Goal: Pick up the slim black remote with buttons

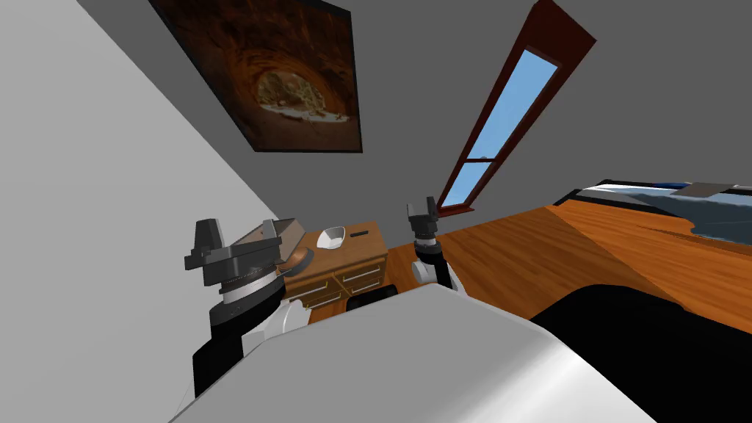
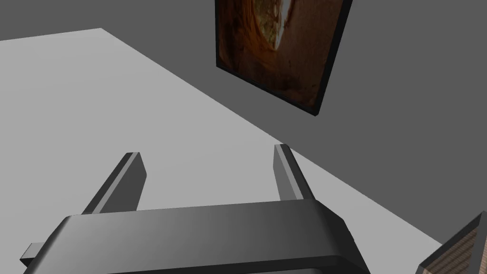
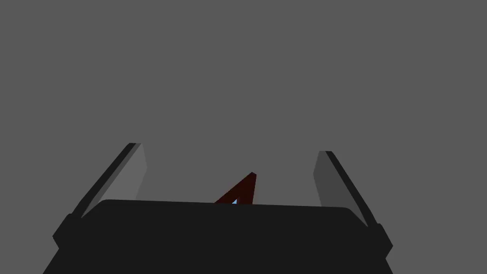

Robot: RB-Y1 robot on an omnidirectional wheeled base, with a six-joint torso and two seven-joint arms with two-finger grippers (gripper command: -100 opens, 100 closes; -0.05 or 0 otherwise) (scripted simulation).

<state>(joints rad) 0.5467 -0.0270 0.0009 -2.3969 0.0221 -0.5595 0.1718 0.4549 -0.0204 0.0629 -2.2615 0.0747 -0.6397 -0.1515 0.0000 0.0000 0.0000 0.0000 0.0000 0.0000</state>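
The slim black remote is shown lying on the wooden drawer chest, at 3 o'clock from a white bowl, while the left gripper and right gripper are held spread apart, empty.

One remote, one bowl, one dresser; two hands, one picture

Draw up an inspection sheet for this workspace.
Surface: wooden drawer chest against the wall.
Job's things: slim black remote lying flat on the chest top, untouched.
Clutter: white bowl beside the remote; brown box at the chest's left end.
Grippers: left gripper and right gripper, fingers open, holding nothing.
Cables: nothing seen.
Surroundings: framed picture, window, bed, wood floor.
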